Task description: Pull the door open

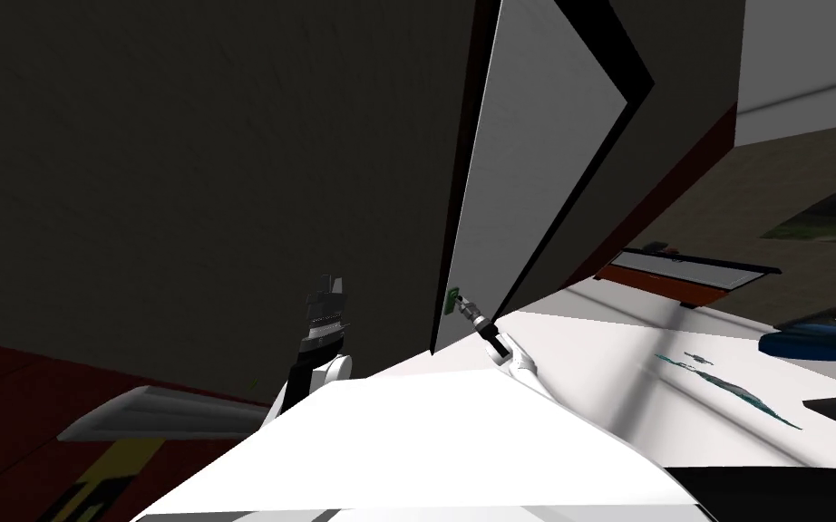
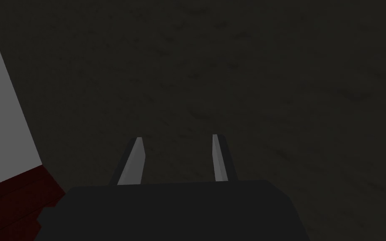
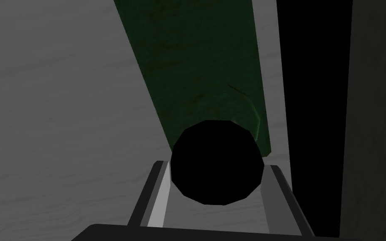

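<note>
Gripping is read at the right gripper (image 3: 217, 165): its two fingers are closed against the sides of the black round knob (image 3: 216, 161), with nothing else held. The knob is mounted on a green plate (image 3: 204, 75) at the edge of the light grey door (image 1: 534, 181), low on the panel. A black area is seen just past that door edge, then a dark wall. The knob lies straight ahead of the gripper, on the gripper's own axis, so the pull is judged to run back along that axis toward the body, curving as the door swings. The left gripper (image 1: 330, 290) is held up near the dark wall, well apart from the knob, fingers apart and empty.
</note>
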Controlling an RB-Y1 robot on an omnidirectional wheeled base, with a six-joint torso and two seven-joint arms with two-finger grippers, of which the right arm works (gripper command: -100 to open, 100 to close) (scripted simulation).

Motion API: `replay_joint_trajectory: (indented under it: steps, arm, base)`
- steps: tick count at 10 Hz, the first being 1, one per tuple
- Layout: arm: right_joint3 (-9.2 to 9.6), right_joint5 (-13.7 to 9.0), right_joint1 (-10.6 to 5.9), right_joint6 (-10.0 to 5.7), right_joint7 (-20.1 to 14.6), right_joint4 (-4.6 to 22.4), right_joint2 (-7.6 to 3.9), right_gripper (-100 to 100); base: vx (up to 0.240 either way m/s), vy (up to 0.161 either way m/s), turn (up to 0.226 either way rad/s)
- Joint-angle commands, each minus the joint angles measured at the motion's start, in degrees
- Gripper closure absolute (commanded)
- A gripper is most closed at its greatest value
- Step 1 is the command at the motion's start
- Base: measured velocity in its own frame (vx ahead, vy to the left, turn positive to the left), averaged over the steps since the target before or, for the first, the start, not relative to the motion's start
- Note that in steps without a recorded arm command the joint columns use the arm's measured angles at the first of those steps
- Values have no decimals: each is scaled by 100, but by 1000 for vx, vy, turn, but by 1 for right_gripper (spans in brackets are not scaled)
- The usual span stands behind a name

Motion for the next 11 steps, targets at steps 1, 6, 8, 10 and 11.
replay_joint_trajectory:
  steps: [1, 6, 8, 10, 11]
  arm:
    - [17, -189, -39, 12, -184, 32, 10, 100]
    - [131, -868, -184, 108, -846, 152, 48, 100]
    - [184, -1189, -253, 153, -1159, 209, 66, 100]
    - [238, -1509, -321, 199, -1471, 266, 84, 100]
    - [267, -1683, -358, 223, -1629, 296, 93, 100]
  base:
    - [-94, -86, 107]
    - [-87, -73, 116]
    - [-96, -79, 132]
    - [-107, -88, 137]
    - [-97, -79, 140]
